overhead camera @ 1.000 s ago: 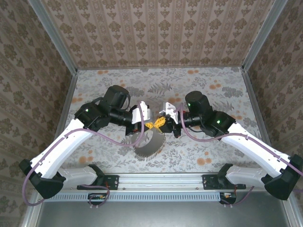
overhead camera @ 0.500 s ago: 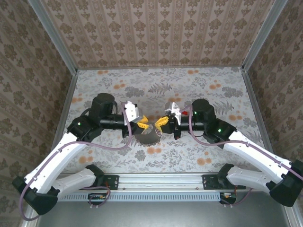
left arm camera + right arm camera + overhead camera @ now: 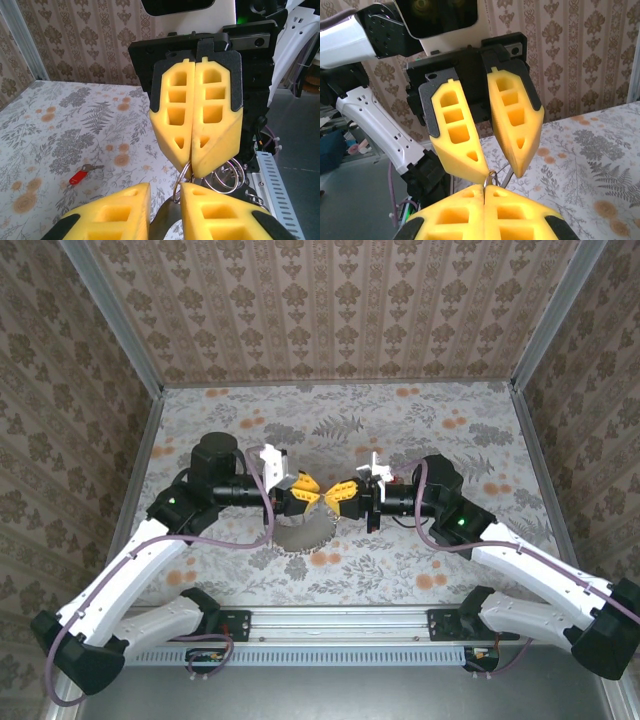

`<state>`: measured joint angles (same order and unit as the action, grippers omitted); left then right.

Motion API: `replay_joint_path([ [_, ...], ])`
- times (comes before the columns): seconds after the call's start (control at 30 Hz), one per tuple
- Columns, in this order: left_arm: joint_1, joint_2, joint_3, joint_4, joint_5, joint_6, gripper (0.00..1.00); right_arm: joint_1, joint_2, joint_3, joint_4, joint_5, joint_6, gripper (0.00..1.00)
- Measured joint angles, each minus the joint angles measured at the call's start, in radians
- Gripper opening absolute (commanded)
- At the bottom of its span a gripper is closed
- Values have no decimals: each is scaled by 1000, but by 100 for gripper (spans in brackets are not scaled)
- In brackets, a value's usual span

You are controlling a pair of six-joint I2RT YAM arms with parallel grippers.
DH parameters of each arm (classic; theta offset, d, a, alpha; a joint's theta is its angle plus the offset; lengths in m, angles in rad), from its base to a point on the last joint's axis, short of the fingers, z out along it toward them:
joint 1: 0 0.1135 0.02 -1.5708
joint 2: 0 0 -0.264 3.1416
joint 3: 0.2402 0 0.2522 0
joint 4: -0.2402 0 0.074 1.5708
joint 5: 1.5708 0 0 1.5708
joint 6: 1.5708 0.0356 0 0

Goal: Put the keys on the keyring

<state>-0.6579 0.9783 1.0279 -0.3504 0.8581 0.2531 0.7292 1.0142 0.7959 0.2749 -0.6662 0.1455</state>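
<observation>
Left wrist: key [image 3: 78,176] on table [image 3: 50,115], right gripper [image 3: 192,167] tight on keyring [image 3: 179,187], left gripper [image 3: 165,192] ajar.

Keyring [image 3: 491,173] between left tool [image 3: 303,488] and right tool [image 3: 343,494]

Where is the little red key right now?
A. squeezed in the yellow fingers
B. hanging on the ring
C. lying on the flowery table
C: the left wrist view shows the key lying flat on the table, with nothing touching it.
</observation>
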Motion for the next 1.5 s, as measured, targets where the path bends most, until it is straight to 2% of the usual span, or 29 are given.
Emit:
replay_joint_path([
  [0.33, 5, 3, 0, 0, 56, -10, 21, 0, 2, -23, 107, 0, 68, 0],
  [0.43, 5, 9, 0, -1, 69, -12, 14, -1, 2, -31, 145, 0, 87, 0],
  [0.53, 5, 13, 0, -2, 82, -11, 0, -3, 2, -32, 156, 2, 97, 0],
  [0.77, 5, 21, 0, -26, 86, -10, 0, -9, 5, -32, 185, 0, 95, 0],
  [0.8, 5, 21, 0, -33, 85, -5, 0, -9, 5, -28, 165, 1, 87, 3],
  [0.9, 5, 21, 8, -90, 80, 23, 0, -9, -2, 9, 34, 17, 20, 24],
  [0.97, 5, 24, 27, -142, 69, 47, 0, -9, -22, 39, -66, 53, -43, 30],
  [1.13, 4, 60, 129, -267, 48, 113, 0, -13, -51, 116, -244, 115, -166, 35],
  [1.33, -14, 84, 187, -372, 24, 166, 0, -13, -18, 125, -320, 113, -231, 41],
  [1.5, -21, 113, 219, -438, 16, 202, 0, -13, 3, 125, -366, 113, -253, 42],
])
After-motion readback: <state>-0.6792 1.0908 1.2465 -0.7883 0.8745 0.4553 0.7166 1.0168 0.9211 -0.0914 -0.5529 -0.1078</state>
